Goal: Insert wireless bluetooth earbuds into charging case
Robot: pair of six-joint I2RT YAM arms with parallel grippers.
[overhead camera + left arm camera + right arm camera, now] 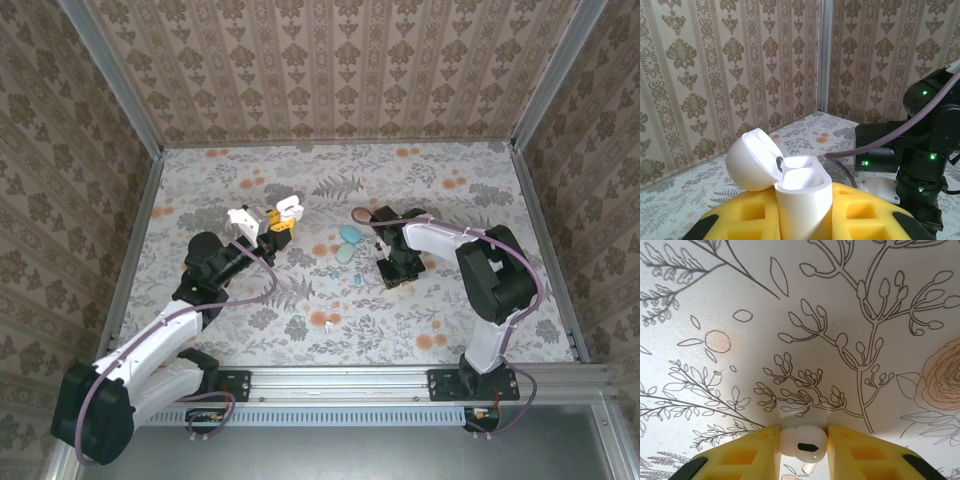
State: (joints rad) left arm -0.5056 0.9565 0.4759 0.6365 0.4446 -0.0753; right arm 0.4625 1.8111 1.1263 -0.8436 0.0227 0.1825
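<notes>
The small white plastic earbud sits pinched in our right gripper close to the flowered table, while our left gripper squeezes the open, seemingly empty white charging case, so we judge all inserting is ahead.

Left gripper holds an open white case near teal cases.

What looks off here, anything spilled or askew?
Nothing damaged. Tiny loose earbuds lie scattered on the table near two teal cases. The left tool holds a white charging case, lid open; the right tool pinches a white earbud.
</notes>
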